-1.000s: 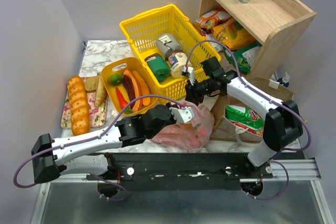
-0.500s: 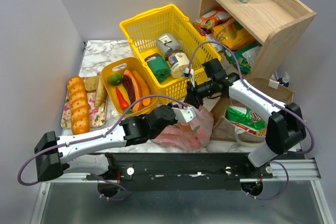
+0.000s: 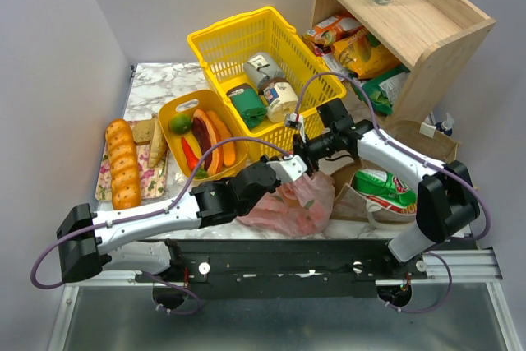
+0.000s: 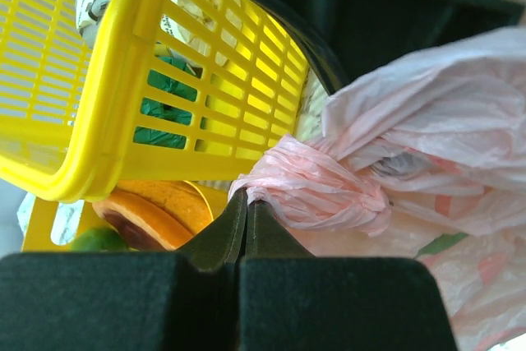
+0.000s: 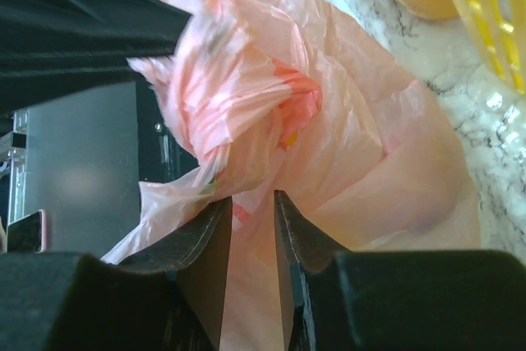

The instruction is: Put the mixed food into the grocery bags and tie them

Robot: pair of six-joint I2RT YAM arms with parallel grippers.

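Tying is underway: at centre of the top view, both grippers meet over the pink bag (image 3: 292, 203) on the surface. Left wrist: left gripper (image 4: 246, 203) jaws closed on twisted plastic. Right wrist: right gripper (image 5: 251, 203) jaws beside the twisted plastic, slightly parted. Next, I judge, grip and pull apart to cinch.

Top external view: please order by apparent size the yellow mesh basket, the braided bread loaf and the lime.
1. yellow mesh basket, clearly largest
2. braided bread loaf
3. lime, smallest
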